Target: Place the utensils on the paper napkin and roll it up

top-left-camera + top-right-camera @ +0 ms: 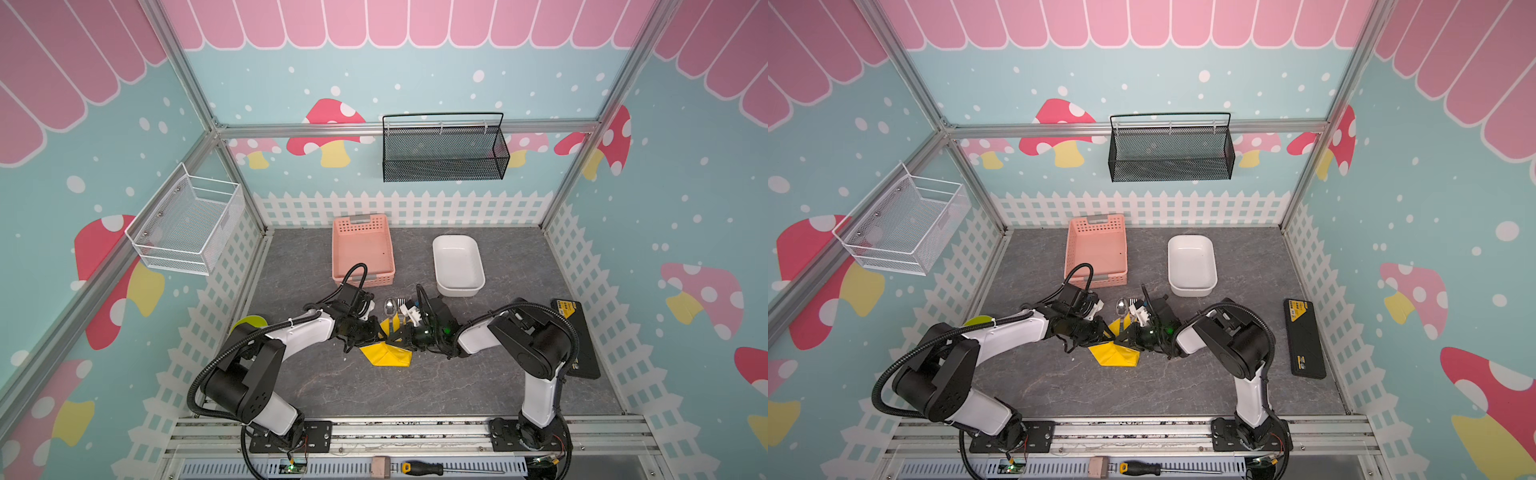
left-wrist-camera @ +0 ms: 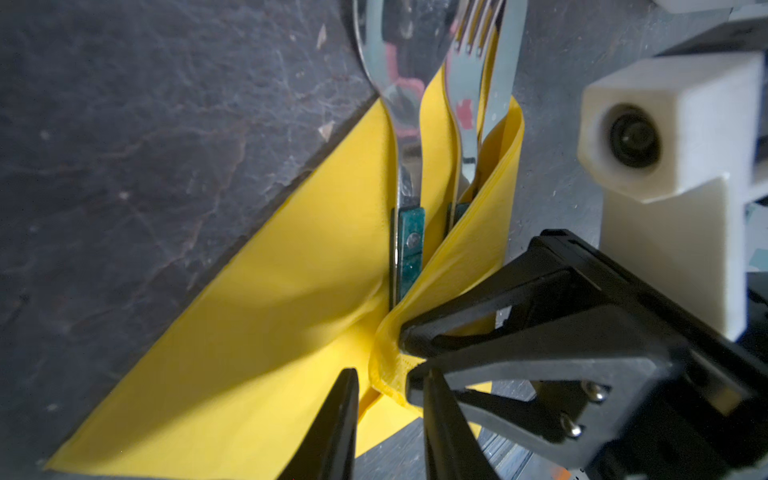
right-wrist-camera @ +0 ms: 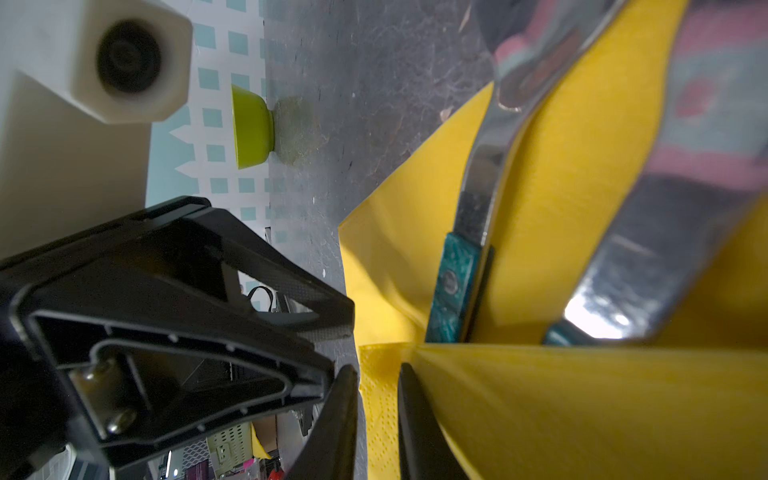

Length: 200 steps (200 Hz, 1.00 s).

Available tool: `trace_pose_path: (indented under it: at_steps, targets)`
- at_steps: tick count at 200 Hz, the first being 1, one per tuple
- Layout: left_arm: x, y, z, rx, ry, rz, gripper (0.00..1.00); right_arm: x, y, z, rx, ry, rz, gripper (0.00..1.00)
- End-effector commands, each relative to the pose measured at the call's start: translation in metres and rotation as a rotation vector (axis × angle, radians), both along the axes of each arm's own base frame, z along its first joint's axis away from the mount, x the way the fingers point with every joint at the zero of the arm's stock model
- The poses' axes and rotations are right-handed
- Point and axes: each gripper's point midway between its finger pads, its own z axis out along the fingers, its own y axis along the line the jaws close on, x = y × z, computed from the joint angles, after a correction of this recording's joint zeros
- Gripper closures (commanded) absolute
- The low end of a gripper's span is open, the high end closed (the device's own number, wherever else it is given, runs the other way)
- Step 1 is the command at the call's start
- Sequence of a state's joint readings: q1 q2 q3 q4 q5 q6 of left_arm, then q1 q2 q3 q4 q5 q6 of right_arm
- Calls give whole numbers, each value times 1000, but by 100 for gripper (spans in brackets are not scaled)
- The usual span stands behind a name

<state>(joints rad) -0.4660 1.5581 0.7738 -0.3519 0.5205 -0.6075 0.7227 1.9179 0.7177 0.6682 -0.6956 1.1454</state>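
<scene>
Now: grey counter point(image 1: 332, 395), with the work going on at its middle. The paper napkin point(image 1: 388, 357) lies there, its wide part flat on the counter. One side flap is raised and folded in over the load.

The utensils point(image 1: 390, 308) rest on it side by side: spoon point(image 2: 401, 124), fork point(image 2: 467, 104), knife point(image 2: 503, 75). Their heads stick out past the napkin's far edge, and the teal handles run down under the yellow flap.

Right tool point(image 3: 378, 370): nearly closed. The flap's embossed edge is bunched between its fingers and held up off the sheet, which reads as a pinch.

Left tool point(image 2: 389, 374): fingers slightly apart. The napkin corner passes between them with a gap showing, so nothing looks clamped.

Progress, as judged: placing is done and the first fold-over has begun. Left to do is the roll itself, bringing the wide flat part round the bundle. The paper is thin and loose, so the handles could slide out.
</scene>
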Motion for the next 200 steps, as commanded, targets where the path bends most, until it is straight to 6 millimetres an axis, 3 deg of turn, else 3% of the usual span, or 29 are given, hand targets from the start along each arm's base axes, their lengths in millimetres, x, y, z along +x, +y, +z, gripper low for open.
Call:
trace_pose_path:
  at_steps: [1, 86, 131, 200]
  targets:
    - [2, 0, -7, -9, 20, 28, 70, -1, 4, -5, -5, 5, 6, 81]
    - [-1, 0, -19, -12, 48, 41, 77, -1, 4, -4, -5, 5, 6, 85]
    - [-6, 5, -24, 14, 64, 56, 75, -1, 3, -4, -6, 6, 3, 89]
    - [-4, -2, -19, -38, 71, 58, 77, -1, 3, -4, -7, 8, 0, 91]
